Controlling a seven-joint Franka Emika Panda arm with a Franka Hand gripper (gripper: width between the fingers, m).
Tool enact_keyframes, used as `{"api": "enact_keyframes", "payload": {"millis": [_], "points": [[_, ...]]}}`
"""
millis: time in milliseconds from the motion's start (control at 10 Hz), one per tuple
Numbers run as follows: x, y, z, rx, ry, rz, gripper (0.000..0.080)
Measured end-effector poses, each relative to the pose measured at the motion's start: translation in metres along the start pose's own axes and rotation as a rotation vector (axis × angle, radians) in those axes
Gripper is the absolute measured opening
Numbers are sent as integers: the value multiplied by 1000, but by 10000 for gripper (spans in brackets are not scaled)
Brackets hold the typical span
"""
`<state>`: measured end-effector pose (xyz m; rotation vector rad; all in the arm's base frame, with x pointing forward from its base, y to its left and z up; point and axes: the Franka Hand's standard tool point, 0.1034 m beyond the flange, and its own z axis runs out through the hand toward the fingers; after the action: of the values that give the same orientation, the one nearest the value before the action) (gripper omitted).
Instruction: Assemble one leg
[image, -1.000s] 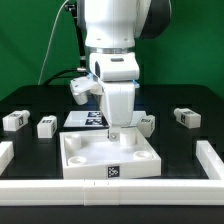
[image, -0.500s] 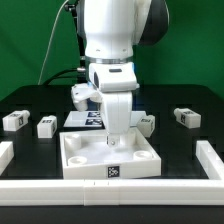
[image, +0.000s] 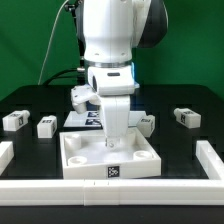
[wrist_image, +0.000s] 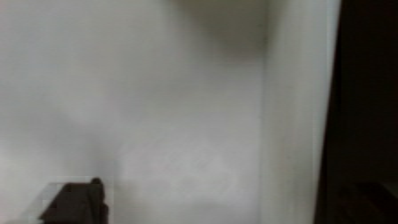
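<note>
My gripper (image: 114, 138) hangs straight down over the back middle of the large white tray-like piece (image: 110, 172), with one fingertip inside the rim and the other outside it. In the wrist view the gripper (wrist_image: 214, 205) has its dark fingertips (wrist_image: 75, 202) far apart, and the tray's white wall stands between them, so it is open and holds nothing. Several white tagged legs lie on the black table: two at the exterior view's left (image: 13, 120) (image: 46, 126), one at the right (image: 186, 117), and one just right of the arm (image: 147, 123).
The marker board (image: 82, 118) lies flat behind the tray, partly hidden by the arm. A low white wall (image: 213, 160) borders the table at the front and both sides. A green backdrop stands behind.
The arm has come down, so the gripper sits lower and closer to the tray's surface. The legs and the tray have not moved.
</note>
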<state>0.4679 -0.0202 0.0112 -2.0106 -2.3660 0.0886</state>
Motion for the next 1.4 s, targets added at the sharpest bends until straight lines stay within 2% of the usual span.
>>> {"api": "enact_keyframes", "payload": {"millis": [100,500,600,700,1300,1400], "points": [[1,-1,2,4,1,4,650],[0,-1,3,5,2,13,101],[0,0,2,2,1,14,101],[0,1,2,-4,1,14,59],[1,2,1,-9,1,17,60],[11,5,1,-11,5,69,60]]}}
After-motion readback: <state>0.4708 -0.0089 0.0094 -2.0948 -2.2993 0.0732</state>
